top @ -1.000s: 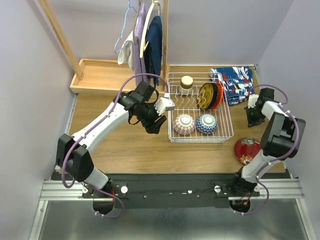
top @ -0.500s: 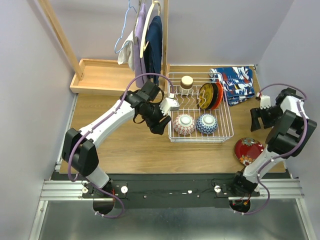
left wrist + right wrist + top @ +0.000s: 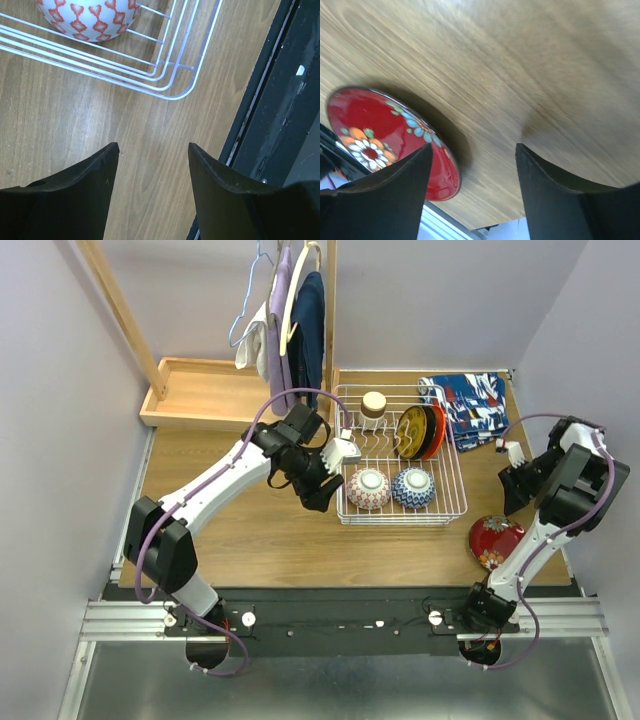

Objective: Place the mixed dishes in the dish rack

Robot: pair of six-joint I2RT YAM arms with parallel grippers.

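Dark red plate, at 4 o'clock from the dish rack, lay unloaded as the right gripper swung closer, fingers apart.

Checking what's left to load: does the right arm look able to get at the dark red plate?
Probably yes: the dark red plate lies uncovered, and the open right gripper hovers beside it with nothing between.

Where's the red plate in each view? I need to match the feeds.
Top external: red plate at lower right, flat on the table, outside the rack.
Left wrist: not in view; only a rack corner and the red-white bowl show.
Right wrist: at lower left, its floral edge toward the bottom.
Shared landmark: the wooden table, seen in all three.
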